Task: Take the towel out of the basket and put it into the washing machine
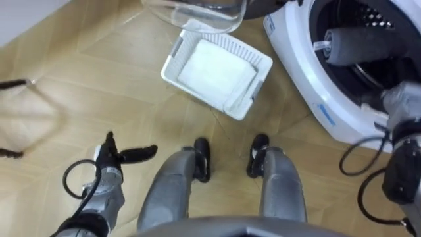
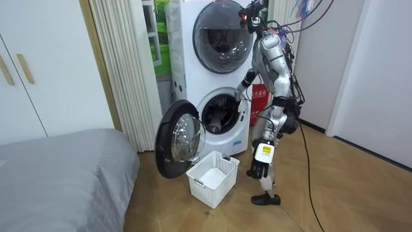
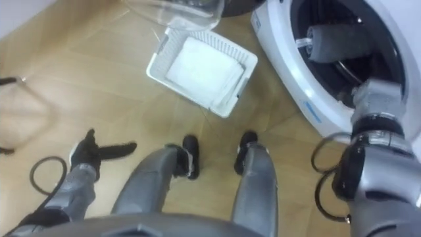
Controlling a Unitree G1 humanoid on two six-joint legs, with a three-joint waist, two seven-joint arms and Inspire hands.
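I stand in front of the lower washing machine (image 2: 222,116), whose round opening (image 1: 368,59) is at the upper right in the eye views. My right forearm (image 1: 402,180) reaches to the mouth of the dark drum, and the hand at its end is in view there. A grey rolled-up towel lies in the drum. My left hand (image 1: 128,155) hangs open by my left leg with nothing in it. A white slatted basket (image 1: 172,62) sits on the floor ahead of my feet. Its inside is plain white, and I cannot tell whether cloth lies in it.
The washer's glass door (image 2: 177,142) is swung open to my left, above the basket. A second machine (image 2: 222,29) is stacked on top. A grey bed (image 2: 58,174) fills the room view's left. Bare wooden floor (image 1: 79,79) spreads to my left.
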